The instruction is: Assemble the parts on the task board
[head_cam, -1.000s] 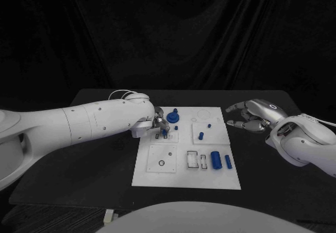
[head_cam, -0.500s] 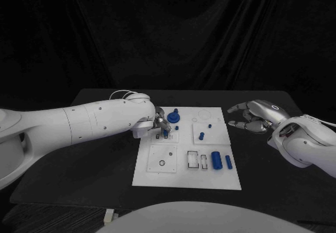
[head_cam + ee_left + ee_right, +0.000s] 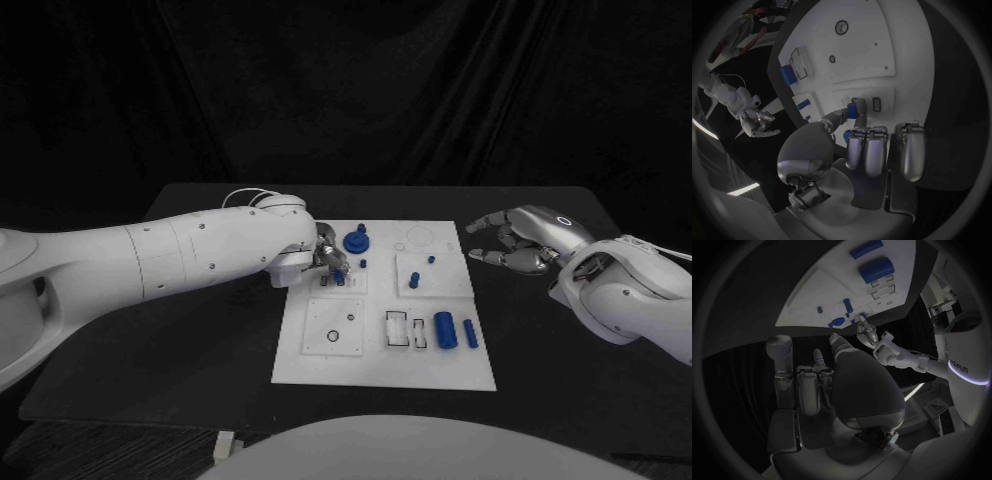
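left hand [image 3: 329,256] pinching small blue part [image 3: 859,109] over task board [image 3: 378,360] | right hand [image 3: 516,238] spread, beside board

The head camera looks down from above onto the task board [image 3: 384,340], taking in the whole black table [image 3: 173,340] from some way off. The left wrist camera sits close behind the left hand [image 3: 861,150], facing the board [image 3: 873,45]. The right wrist camera, behind the right hand [image 3: 826,385], faces the same board [image 3: 817,292] from its right side.
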You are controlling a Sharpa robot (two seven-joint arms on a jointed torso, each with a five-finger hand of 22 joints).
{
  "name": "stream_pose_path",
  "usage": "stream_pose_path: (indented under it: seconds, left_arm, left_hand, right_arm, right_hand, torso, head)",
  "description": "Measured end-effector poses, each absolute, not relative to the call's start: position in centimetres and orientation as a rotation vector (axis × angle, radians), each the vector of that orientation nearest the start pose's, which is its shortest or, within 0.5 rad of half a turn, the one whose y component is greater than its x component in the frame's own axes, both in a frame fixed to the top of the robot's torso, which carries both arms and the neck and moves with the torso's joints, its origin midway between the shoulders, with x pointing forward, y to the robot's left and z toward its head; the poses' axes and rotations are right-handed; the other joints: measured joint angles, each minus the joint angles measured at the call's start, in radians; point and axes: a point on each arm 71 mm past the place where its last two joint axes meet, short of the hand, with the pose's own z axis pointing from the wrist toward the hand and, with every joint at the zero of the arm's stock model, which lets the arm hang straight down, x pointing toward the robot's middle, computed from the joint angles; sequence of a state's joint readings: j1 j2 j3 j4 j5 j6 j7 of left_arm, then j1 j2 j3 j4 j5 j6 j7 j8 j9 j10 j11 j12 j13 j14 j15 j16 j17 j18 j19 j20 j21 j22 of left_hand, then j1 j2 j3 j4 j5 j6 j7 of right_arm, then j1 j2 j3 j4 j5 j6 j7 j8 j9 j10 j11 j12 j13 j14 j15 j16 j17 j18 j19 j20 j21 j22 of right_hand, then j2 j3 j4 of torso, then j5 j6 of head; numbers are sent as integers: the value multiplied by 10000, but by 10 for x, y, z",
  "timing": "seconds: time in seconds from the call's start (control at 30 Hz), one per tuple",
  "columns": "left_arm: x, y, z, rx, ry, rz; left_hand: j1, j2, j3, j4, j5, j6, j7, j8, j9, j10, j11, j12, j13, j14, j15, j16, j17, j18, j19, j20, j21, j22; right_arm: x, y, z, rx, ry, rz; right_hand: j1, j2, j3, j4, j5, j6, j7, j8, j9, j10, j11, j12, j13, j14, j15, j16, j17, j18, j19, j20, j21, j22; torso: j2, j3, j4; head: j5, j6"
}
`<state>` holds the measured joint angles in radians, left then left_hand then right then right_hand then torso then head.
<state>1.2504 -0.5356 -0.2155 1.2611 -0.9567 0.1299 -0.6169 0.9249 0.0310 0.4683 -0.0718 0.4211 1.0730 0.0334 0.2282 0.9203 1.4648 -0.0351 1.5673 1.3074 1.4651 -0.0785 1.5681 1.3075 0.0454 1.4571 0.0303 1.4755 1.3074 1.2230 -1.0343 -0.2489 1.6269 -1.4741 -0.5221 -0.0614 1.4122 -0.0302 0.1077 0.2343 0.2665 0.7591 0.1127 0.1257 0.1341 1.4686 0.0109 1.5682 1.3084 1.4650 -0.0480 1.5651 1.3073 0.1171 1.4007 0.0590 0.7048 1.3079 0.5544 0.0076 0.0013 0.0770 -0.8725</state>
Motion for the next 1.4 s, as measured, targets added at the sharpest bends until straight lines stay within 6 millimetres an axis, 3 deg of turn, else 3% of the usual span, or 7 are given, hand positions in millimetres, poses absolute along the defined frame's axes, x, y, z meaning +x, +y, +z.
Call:
stream_pose_path:
  seconds: [0.9,0.93,1.03,1.13,1.2,1.4]
  left_arm:
    - [492,148,-283,-1930,24863,-2597]
    - [492,148,-283,-1934,24863,-2596]
    - [493,149,-283,-1961,24855,-2580]
    - [493,150,-283,-1991,24858,-2534]
    - [493,151,-284,-1999,24861,-2513]
    - [494,151,-284,-2000,24879,-2504]
  left_hand:
    - [12,12,41,41,-32,-51,30,-38,14,0,0,0,0,0,1,0,-1,0,-1,0,-46,0]
    - [-27,51,47,47,-278,-51,30,-79,25,0,0,0,0,0,1,0,-1,-1,-1,0,-62,0]
    - [-202,170,65,130,-1635,-51,30,-210,77,1,1,0,0,0,1,0,-1,0,-38,37,-112,0]
    - [-473,89,-470,665,-2467,-24,-1,-407,26,0,1,0,0,0,1,0,-1,-1,-50,49,-162,0]
    - [-575,-14,-768,956,-2701,-47,25,-522,-17,14,15,0,0,0,1,0,-1,0,-75,73,-216,0]
    - [-765,-2,-1435,1475,-3029,-101,189,-793,-72,33,104,0,0,1,74,0,-1,0,-129,127,-279,0]
  right_arm:
    - [435,-266,-226,-1453,16544,5680]
    - [435,-266,-226,-1454,16548,5679]
    - [435,-266,-226,-1458,16563,5675]
    - [434,-266,-226,-1461,16576,5675]
    - [434,-266,-227,-1462,16582,5674]
    - [434,-266,-227,-1466,16608,5677]
  right_hand:
    - [-1,-1,0,0,-1,27,-27,0,-7,0,0,0,0,0,0,0,0,1,0,0,0,-4]
    - [-1,-1,0,0,-1,27,-27,0,-7,0,0,0,0,0,0,0,0,1,0,0,0,-3]
    - [-1,-1,0,0,-1,27,-27,0,-7,0,0,0,0,0,0,0,0,1,0,0,0,-4]
    - [-1,-1,0,0,-1,27,-27,0,-6,0,0,0,0,0,0,0,0,1,0,0,0,-4]
    - [-1,-1,0,0,-1,27,-27,0,-6,0,0,0,0,0,0,0,0,0,0,0,0,-4]
    - [-1,-1,0,0,-1,27,-27,0,-15,0,0,0,0,0,0,0,0,1,0,0,-39,-5]
  torso:
    - [-1,-3,-10]
    - [-1,-3,-11]
    - [-1,-3,-12]
    - [0,-4,-12]
    - [1,-4,-12]
    - [2,-4,-12]
  head:
    - [14,0]
    - [14,0]
    - [14,0]
    - [14,0]
    - [17,0]
    - [25,0]
